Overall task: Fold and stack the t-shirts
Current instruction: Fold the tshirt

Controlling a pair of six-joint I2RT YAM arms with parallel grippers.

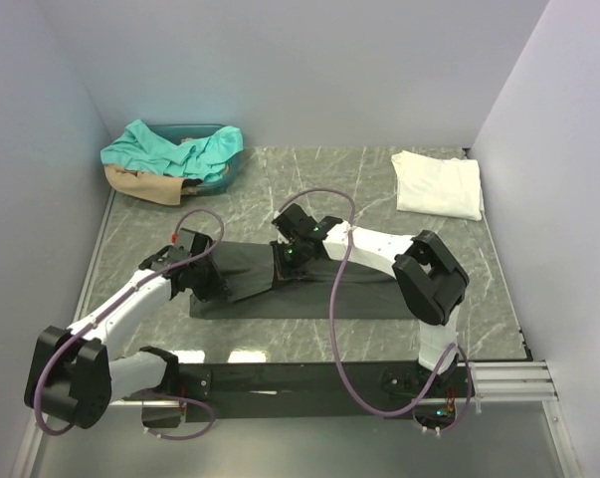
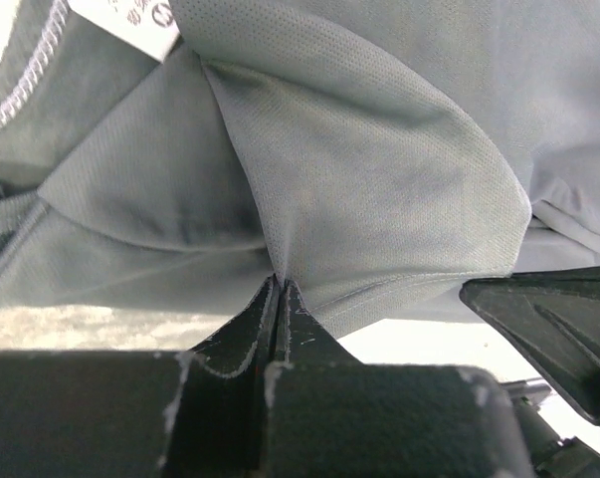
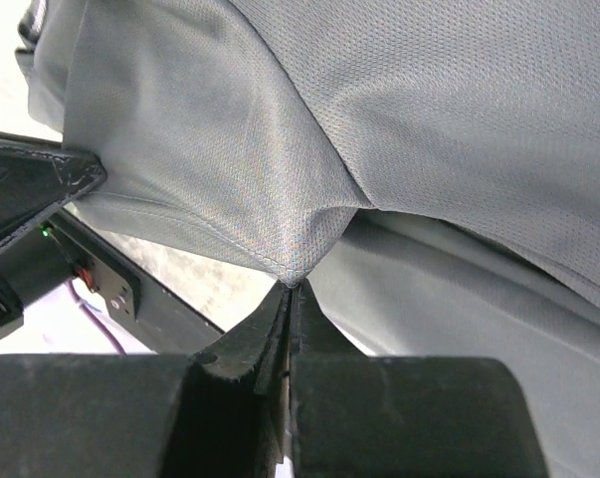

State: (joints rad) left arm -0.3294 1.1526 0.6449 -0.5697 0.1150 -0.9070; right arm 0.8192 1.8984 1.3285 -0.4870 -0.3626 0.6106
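Progress check: white shirt (image 1: 437, 184) sits folded at the back right of the tabletop (image 1: 359, 189), while teal shirt (image 1: 170, 149) and tan shirt (image 1: 140, 185) are heaped back left, not yet done. Grey shirt (image 1: 379, 289) lies mid-tabletop, half folded I'd say. Left jaws and right jaws are each pressed together, pinching its cloth. Neck label (image 2: 120, 20) print is too cropped to read.

Setting: robotics lab test cell. Plain pale partition walls (image 1: 280, 70) box in a grey marble-patterned surface (image 1: 379, 189) on three sides. Black mounting rail (image 1: 300, 378) with aluminium extrusion (image 1: 513, 381) along the near edge; loose purple cables (image 1: 331, 299) run exposed.
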